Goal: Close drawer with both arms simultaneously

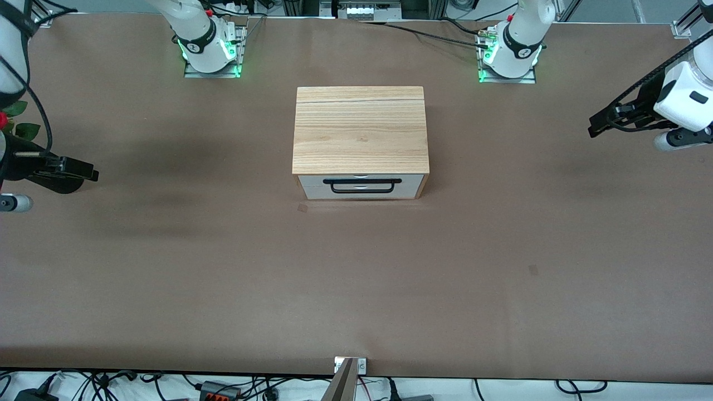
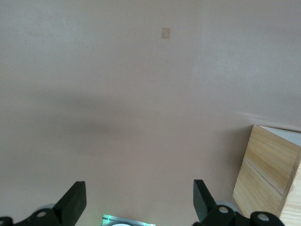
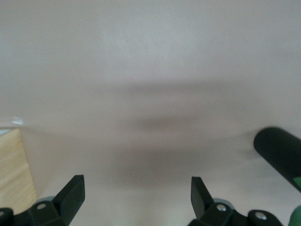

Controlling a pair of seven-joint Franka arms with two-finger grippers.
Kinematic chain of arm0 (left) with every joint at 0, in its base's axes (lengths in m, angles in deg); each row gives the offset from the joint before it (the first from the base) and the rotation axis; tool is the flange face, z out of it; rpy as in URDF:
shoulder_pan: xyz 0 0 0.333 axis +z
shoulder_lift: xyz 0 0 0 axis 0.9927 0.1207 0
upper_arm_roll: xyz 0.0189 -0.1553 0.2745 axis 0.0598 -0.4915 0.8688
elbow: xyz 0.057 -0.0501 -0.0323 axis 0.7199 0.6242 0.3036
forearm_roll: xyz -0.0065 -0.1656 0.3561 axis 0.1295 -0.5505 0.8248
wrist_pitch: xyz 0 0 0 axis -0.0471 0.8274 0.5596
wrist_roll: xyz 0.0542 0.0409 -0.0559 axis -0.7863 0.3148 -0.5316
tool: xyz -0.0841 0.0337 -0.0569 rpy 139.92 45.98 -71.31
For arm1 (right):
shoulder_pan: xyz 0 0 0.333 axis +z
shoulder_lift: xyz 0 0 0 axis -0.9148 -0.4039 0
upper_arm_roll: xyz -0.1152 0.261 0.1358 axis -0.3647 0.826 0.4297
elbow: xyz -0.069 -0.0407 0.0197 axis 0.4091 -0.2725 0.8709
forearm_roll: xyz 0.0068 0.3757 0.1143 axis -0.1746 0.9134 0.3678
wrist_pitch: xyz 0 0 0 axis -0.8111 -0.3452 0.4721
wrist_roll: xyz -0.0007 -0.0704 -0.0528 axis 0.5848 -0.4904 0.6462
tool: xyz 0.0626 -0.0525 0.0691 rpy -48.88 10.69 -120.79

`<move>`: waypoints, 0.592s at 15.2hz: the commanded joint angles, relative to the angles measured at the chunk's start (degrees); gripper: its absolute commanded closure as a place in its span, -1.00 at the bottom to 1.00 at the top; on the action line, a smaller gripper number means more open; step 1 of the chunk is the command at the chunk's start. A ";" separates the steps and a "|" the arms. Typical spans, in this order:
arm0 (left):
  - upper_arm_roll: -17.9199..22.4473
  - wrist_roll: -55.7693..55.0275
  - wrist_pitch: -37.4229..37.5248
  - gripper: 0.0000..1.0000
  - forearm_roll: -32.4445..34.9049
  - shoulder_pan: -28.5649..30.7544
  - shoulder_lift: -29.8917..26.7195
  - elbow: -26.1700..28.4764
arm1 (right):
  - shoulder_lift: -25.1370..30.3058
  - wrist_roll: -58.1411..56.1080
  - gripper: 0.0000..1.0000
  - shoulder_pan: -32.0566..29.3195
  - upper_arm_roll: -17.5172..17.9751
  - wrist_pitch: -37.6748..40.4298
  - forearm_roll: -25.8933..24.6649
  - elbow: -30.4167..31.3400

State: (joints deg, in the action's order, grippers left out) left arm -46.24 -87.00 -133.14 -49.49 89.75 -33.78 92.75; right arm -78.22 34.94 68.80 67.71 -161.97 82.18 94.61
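The light oak-grain box (image 1: 360, 131) stands mid-table. The drawer (image 1: 312, 186), white-fronted with a wide black wire handle (image 1: 362, 185), sits in the box with its front about flush with the box's front edge. My left gripper (image 1: 594, 129) hangs open and empty in the air over the left arm's end of the table, well apart from the box. My right gripper (image 1: 92, 174) hangs open and empty over the right arm's end. The left wrist view shows its open gripper (image 2: 138, 195) over bare table, with a box corner (image 2: 265, 172). The right wrist view shows its open gripper (image 3: 136, 190) and a box edge (image 3: 14, 167).
The two arm bases (image 1: 209, 47) (image 1: 509, 53) with green lights stand along the table edge farthest from the front camera. A red flower with green leaves (image 1: 14, 120) shows by the right arm. A dark cylinder (image 3: 277, 153) shows in the right wrist view. A camera post (image 1: 346, 381) stands at the front edge.
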 commanded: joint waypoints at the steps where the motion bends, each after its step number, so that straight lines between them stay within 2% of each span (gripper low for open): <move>1: -0.62 -0.48 -2.03 -1.00 0.30 0.35 -1.79 1.64 | 11.79 1.02 -1.00 -4.12 5.38 -5.17 -2.08 12.71; 3: -0.80 -0.75 -3.44 -1.00 0.91 0.00 -1.09 1.37 | 19.53 2.68 -1.00 -4.12 5.22 -9.57 -1.82 21.41; 4: -0.89 -0.83 -3.10 -1.00 0.74 0.00 -0.47 0.94 | 21.30 5.13 -1.00 -4.12 4.87 -10.37 -1.56 23.54; 9: -0.98 -0.75 -2.30 -1.00 0.39 -0.09 0.32 0.41 | 18.59 6.12 -1.00 -3.76 5.13 -9.76 -1.91 21.72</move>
State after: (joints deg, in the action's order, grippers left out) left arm -46.98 -87.17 -135.34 -49.49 89.71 -33.57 93.19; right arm -58.38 39.53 65.73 72.02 -170.58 81.01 116.36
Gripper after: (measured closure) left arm 0.000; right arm 0.000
